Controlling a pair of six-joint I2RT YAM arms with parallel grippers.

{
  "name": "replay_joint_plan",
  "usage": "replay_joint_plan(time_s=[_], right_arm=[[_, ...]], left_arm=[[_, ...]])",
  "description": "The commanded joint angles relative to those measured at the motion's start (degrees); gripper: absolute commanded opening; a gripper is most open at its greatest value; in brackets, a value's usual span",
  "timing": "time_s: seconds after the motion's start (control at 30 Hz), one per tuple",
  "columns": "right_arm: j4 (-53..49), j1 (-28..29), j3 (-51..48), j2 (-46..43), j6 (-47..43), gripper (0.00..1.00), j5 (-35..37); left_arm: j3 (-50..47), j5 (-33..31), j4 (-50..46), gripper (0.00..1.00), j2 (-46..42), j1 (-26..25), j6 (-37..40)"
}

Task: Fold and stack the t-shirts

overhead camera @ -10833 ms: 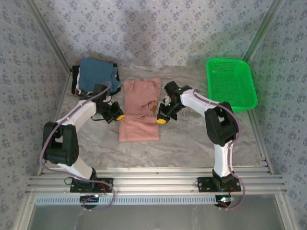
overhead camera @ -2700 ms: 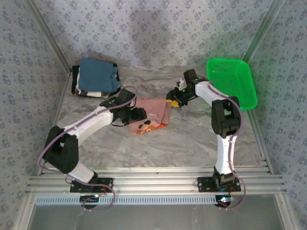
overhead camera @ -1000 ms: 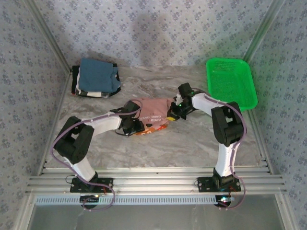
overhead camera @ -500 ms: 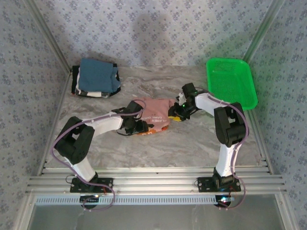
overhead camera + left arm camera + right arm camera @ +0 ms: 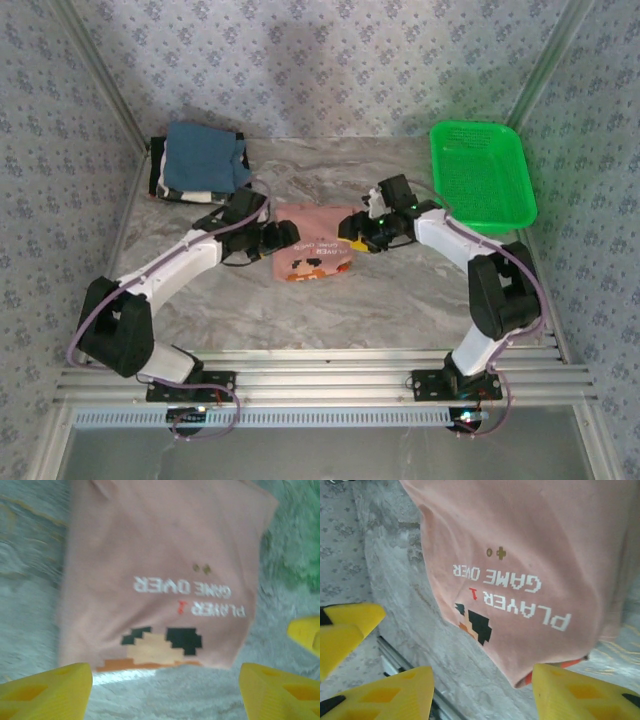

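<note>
Pink t-shirt (image 5: 312, 252) (print up) lies outside basket (image 5: 437, 170), between left claw (image 5: 162, 690) and right claw (image 5: 485, 695), both open, empty.

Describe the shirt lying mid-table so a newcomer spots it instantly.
On the grey marbled table, look at the centre, between the left gripper and the right gripper: a folded salmon-pink t-shirt lies flat. Unlike the blue-topped stack at the far left, it lies alone and shows white PLAYER 1 GAME OVER lettering.

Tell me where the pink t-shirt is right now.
In the top view the pink t-shirt lies folded mid-table, between the left gripper and right gripper, print side up.
</note>
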Motion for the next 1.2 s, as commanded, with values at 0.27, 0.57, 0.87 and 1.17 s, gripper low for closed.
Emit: replay_joint_plan(time_s=[0.27, 0.57, 0.87, 1.17], right_arm=[[7.0, 3.1, 2.2, 12.2, 9.5, 0.57, 0.6], [6.2, 0.4, 1.7, 15.7, 5.8, 0.56, 3.1], [5.8, 0.0, 1.5, 17.5, 4.8, 0.56, 1.8], [6.7, 0.3, 1.2, 16.9, 4.2, 0.56, -0.1]], left_arm=[[0.1, 4.1, 7.5, 0.8, 9.5, 9.0, 1.8], [0.4, 5.0, 17.1, 0.82, 18.0, 8.8, 0.2], [5.0, 2.5, 20.4, 0.83, 25.0, 4.7, -1.5], [13.4, 0.7, 18.5, 0.82, 31.4, -0.5, -0.8]])
